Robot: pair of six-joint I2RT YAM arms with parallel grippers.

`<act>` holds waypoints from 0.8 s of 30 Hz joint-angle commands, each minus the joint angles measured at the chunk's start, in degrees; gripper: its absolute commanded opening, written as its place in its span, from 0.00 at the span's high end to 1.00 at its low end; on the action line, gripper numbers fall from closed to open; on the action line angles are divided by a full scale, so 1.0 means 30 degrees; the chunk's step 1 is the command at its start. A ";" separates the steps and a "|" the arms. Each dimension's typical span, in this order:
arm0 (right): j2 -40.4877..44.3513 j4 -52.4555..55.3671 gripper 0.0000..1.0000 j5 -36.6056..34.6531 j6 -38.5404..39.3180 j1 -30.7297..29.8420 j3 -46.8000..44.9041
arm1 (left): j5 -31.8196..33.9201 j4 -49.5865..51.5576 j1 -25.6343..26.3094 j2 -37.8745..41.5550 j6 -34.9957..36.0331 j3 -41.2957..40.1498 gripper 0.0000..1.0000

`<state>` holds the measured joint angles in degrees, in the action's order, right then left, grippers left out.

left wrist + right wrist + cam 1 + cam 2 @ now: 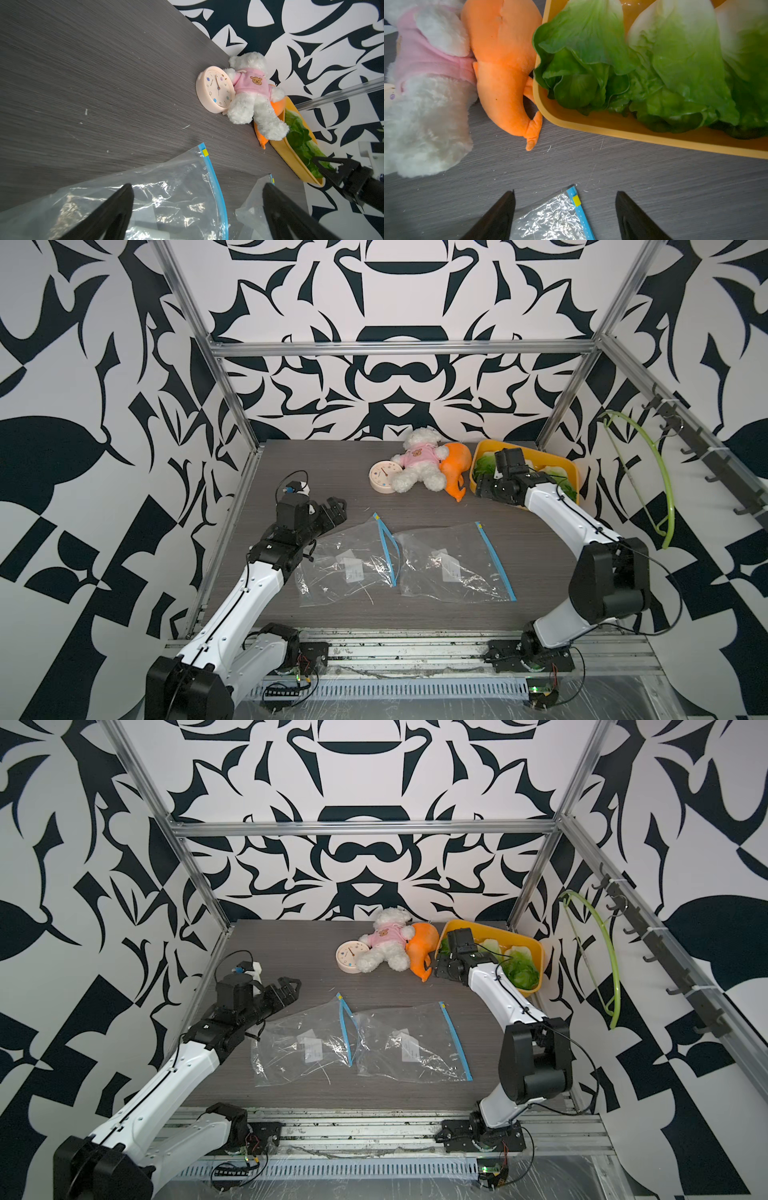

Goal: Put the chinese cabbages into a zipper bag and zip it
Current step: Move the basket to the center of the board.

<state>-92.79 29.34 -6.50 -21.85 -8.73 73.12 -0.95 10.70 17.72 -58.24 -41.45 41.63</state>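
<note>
Green cabbages sit in the tray; bags lie empty. Left end effector and right end effector gape.

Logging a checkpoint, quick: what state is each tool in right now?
Left tool: open, holding nothing.
Right tool: open, holding nothing.

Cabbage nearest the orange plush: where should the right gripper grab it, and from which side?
Grip the cabbage across its pale stem half, from above. It lies flat in the tray, whose wall blocks a side approach. Its frilly tips touch the next cabbage, but a gap opens toward the stems, likely room for a finger.
</note>
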 commanded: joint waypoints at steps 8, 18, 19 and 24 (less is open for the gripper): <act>-0.4666 0.0626 0.36 -0.0177 0.0389 -0.0048 0.4935 | 0.0686 -0.1105 0.1674 -0.2888 0.0018 0.1915 0.01; -0.7740 0.0920 0.47 -0.0125 0.0456 -0.0052 0.7333 | 0.0769 -0.2159 0.2057 -0.3937 -0.0201 0.2150 0.01; -0.7942 0.0912 0.49 -0.0070 0.0463 -0.0050 0.7526 | 0.0811 -0.2160 0.2060 -0.3964 -0.0187 0.2150 0.01; -0.8949 0.1230 0.58 0.0371 0.0591 -0.0105 0.8568 | 0.1096 -0.1896 0.2064 -0.3966 -0.0099 0.2070 0.01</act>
<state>-119.81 31.73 -6.17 -20.47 -8.73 95.83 1.34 5.37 23.70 -69.89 -42.04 46.72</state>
